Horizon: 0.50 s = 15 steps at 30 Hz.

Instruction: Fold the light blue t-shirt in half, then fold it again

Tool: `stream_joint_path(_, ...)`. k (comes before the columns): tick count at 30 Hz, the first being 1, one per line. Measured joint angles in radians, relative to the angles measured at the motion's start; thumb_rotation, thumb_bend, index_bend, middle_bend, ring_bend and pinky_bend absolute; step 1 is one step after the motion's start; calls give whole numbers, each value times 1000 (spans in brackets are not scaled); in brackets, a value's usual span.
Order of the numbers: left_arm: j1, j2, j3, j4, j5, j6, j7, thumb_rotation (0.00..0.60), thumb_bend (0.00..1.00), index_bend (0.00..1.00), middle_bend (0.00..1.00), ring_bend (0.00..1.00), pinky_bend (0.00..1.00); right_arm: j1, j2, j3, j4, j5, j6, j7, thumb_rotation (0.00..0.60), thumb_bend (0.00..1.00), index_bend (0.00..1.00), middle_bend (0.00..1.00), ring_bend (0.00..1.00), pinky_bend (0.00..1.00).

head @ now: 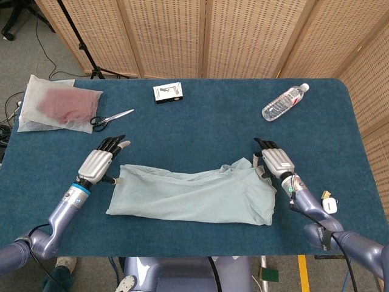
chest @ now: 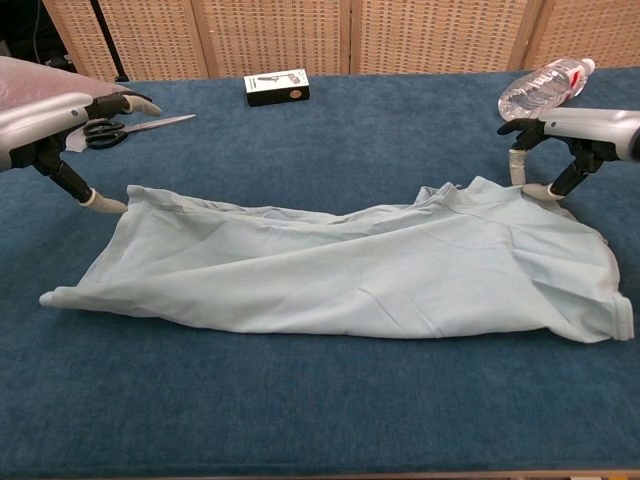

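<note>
The light blue t-shirt point(head: 191, 198) point(chest: 340, 275) lies folded in a long band across the near half of the table. My left hand point(head: 100, 163) point(chest: 55, 115) hovers at the shirt's far left corner with its fingers lifted and spread. Only the thumb tip sits beside the cloth, and the hand holds nothing. My right hand point(head: 275, 162) point(chest: 570, 130) is at the far right corner. Its thumb and one finger reach down onto the shirt's edge and pinch it. The shirt's far edge near the collar is slightly rumpled.
Scissors point(head: 111, 118) point(chest: 125, 127) and a bagged red cloth point(head: 58, 103) lie at the far left. A small white box point(head: 168, 92) point(chest: 276, 87) sits at the far middle. A water bottle point(head: 284, 101) point(chest: 545, 85) lies at the far right. Folding screens stand behind the blue table point(head: 206, 128).
</note>
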Motion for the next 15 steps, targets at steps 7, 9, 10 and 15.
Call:
stream_joint_path(7, 8, 39, -8, -50, -9, 8, 17, 600, 0, 0, 0, 0, 0, 3, -16, 9, 19, 42, -5, -42, 600, 466, 269, 0, 0, 0)
stream_joint_path(9, 9, 46, -8, -62, -13, 5, 28, 600, 0, 0, 0, 0, 0, 3, -18, 9, 21, 59, -8, -63, 600, 231, 20, 0, 0, 0)
stream_joint_path(10, 9, 49, -8, -67, -14, 3, 32, 600, 0, 0, 0, 0, 0, 3, -19, 8, 21, 65, -10, -74, 600, 190, 0, 0, 0, 0)
stream_joint_path(15, 10, 61, -7, -90, -22, -8, 51, 600, 0, 0, 0, 0, 0, 6, -16, 6, 11, 129, -11, -181, 600, 141, 0, 0, 0, 0)
